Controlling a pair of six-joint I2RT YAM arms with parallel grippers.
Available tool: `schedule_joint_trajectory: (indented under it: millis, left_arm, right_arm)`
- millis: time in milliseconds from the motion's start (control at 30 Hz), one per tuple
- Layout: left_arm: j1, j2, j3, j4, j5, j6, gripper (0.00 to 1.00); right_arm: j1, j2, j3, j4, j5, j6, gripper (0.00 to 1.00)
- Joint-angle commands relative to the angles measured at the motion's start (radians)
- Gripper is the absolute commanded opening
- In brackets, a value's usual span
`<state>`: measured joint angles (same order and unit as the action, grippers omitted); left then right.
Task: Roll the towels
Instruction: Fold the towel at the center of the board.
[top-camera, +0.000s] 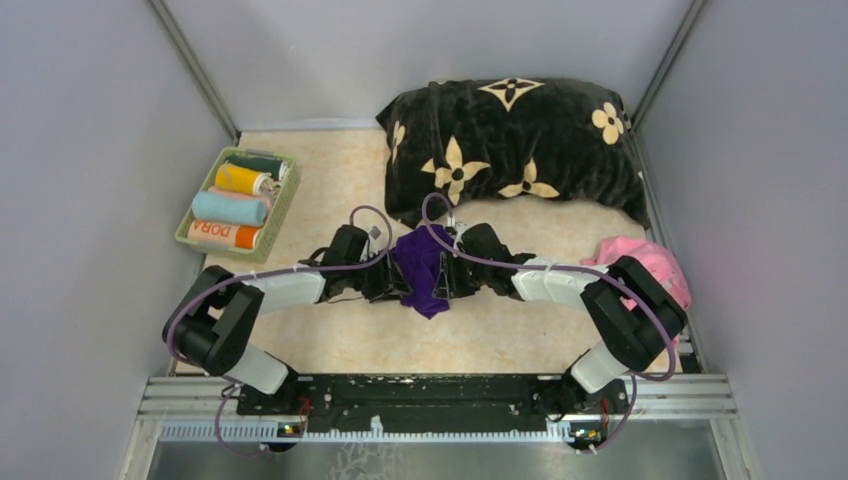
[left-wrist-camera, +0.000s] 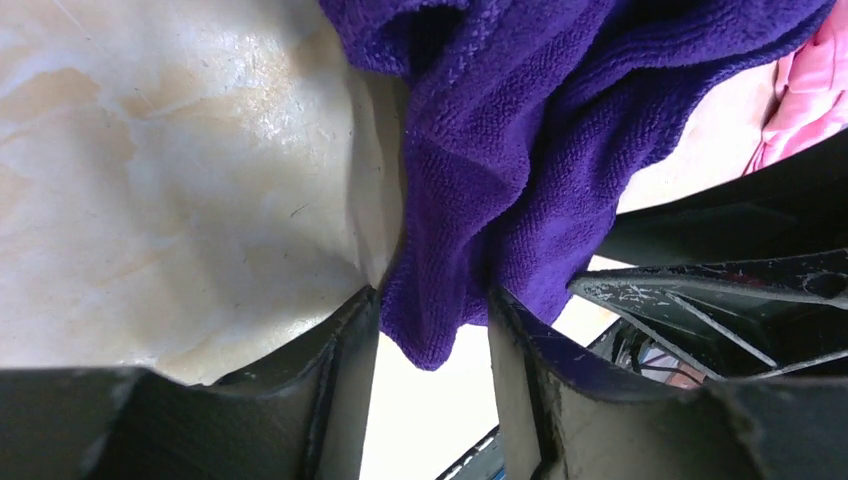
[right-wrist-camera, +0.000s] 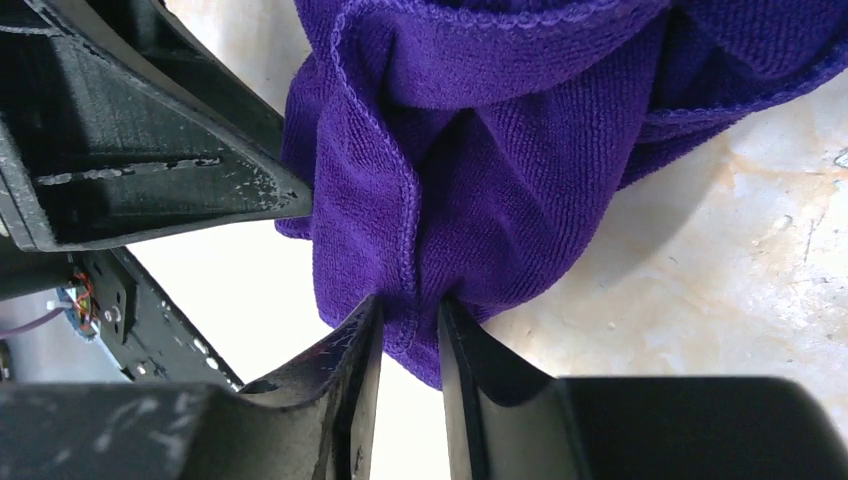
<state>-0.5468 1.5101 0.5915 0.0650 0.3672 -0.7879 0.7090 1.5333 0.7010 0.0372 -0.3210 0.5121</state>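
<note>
Right wrist: noted right gripper (right-wrist-camera: 410, 310) closing on purple towel (right-wrist-camera: 480, 180), bunched above the counter (top-camera: 500, 335). Found left gripper (left-wrist-camera: 432, 300) straddling its edge, hold unclear. Judged best: secure both corners, then spread flat.

Purple towel (top-camera: 425, 265): flanks covered by left gripper (left-wrist-camera: 432, 305) and right gripper (right-wrist-camera: 410, 310) in top view; cut off by upper edge in left wrist view, by upper and right edges in right wrist view.
Pink towel (top-camera: 650, 258): near part hidden behind right arm (top-camera: 625, 310); mere sliver at right edge in left wrist view.
Left gripper hold on cloth: firm pinch or loose contact, not discernible.
Dark green roll (top-camera: 258, 163): partly sunk behind basket (top-camera: 283, 200) rim.
</note>
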Motion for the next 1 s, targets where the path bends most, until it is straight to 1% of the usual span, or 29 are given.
schedule_joint_trajectory:
  millis: [0, 133, 200, 300, 333, 467, 633, 767, 867, 967]
  left_arm:
    - [-0.001, 0.039, -0.017, -0.013, 0.008, 0.021, 0.47]
    - [0.0, 0.013, -0.021, -0.022, -0.016, 0.027, 0.24]
    - [0.001, -0.005, -0.013, -0.045, -0.044, 0.037, 0.15]
    - [0.016, -0.052, 0.004, -0.097, -0.085, 0.061, 0.02]
    - [0.031, -0.072, 0.01, -0.119, -0.1, 0.07, 0.0]
    - [0.118, -0.19, 0.049, -0.263, -0.181, 0.138, 0.0]
    - [0.23, -0.339, 0.147, -0.465, -0.335, 0.254, 0.0]
    - [0.281, -0.437, 0.23, -0.543, -0.442, 0.327, 0.0]
    - [0.297, -0.475, 0.3, -0.557, -0.444, 0.361, 0.0]
    - [0.298, -0.476, 0.389, -0.568, -0.417, 0.391, 0.0]
  right_arm:
    - [0.009, 0.005, 0.04, 0.045, -0.02, 0.013, 0.23]
    - [0.009, -0.015, 0.06, -0.009, 0.009, -0.01, 0.12]
    - [0.008, -0.035, 0.069, -0.046, 0.043, -0.023, 0.05]
    - [0.0, -0.079, 0.096, -0.138, 0.113, -0.06, 0.02]
    - [-0.008, -0.099, 0.106, -0.177, 0.143, -0.073, 0.01]
    - [-0.071, -0.188, 0.145, -0.322, 0.268, -0.131, 0.0]
    - [-0.171, -0.297, 0.216, -0.508, 0.444, -0.189, 0.0]
    - [-0.243, -0.359, 0.295, -0.592, 0.533, -0.206, 0.0]
    - [-0.255, -0.396, 0.353, -0.614, 0.554, -0.23, 0.0]
    - [-0.255, -0.41, 0.406, -0.604, 0.562, -0.248, 0.0]
